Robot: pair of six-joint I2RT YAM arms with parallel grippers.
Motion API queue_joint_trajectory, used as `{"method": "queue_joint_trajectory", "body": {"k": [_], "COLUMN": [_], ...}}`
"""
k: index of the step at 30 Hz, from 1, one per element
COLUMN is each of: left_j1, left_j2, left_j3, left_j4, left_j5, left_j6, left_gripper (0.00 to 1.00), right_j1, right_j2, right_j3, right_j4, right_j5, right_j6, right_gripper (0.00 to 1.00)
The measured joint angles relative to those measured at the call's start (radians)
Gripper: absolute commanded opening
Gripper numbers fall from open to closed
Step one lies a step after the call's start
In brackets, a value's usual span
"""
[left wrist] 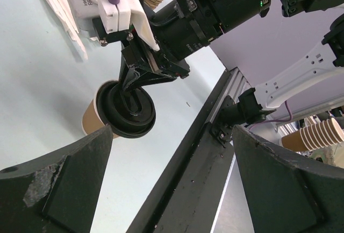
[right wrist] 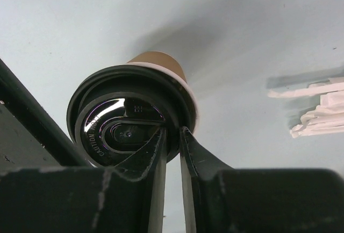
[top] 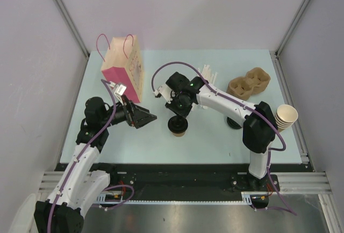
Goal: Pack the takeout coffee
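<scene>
right tool (right wrist: 172, 134) | pinching rim of takeout coffee (right wrist: 119, 121); coffee under tool

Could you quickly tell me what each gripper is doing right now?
Left gripper: open, empty.
Right gripper: fingers shut on the cup, at its lid's rim.

Looks like a robotics lab test cell, no question. Plain white panels (top: 188, 7) boxing in a pale blue table (top: 215, 141), with bare aluminium frame posts (top: 67, 18) in the corners. Left arm (top: 80, 157) and right arm (top: 228, 103) bolted onto slotted aluminium rail (top: 306, 179) at the near edge, purple cables (top: 159, 71) looping all over. Only staged props on top: takeout coffee (top: 178, 126), pink paper bag (top: 124, 69), pulp cup carrier (top: 248, 85), stack of paper cups (top: 286, 117). Typical data-collection rig vibes.
</scene>
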Motion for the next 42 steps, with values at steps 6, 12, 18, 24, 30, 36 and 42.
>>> {"method": "queue_joint_trajectory", "body": {"k": [6,12,18,24,30,36,42], "left_j1": [0.0,0.0,0.0,0.0,0.0,0.0,0.0], "left_j2": [0.0,0.0,0.0,0.0,0.006,0.011,0.017], "left_j3": [0.0,0.0,0.0,0.0,0.0,0.0,0.0], "left_j4": [0.0,0.0,0.0,0.0,0.0,0.0,0.0], "left_j5": [0.0,0.0,0.0,0.0,0.0,0.0,0.001], "left_j6": [0.0,0.0,0.0,0.0,0.0,0.0,0.002], "left_gripper": [0.98,0.98,0.98,0.98,0.98,0.98,1.0], "right_j1": [0.0,0.0,-0.002,-0.009,-0.011,-0.011,-0.017], "right_j2": [0.001,0.001,0.001,0.001,0.001,0.001,-0.007], "right_j3": [0.0,0.0,0.0,0.0,0.009,0.023,0.053], "right_j4": [0.0,0.0,0.0,0.0,-0.004,-0.006,-0.022], "right_j5": [0.005,0.018,0.022,0.025,0.024,0.02,0.015], "right_j6": [0.0,0.0,0.0,0.0,0.0,0.0,0.0], "right_gripper": [0.27,0.27,0.27,0.29,0.34,0.36,0.45]}}
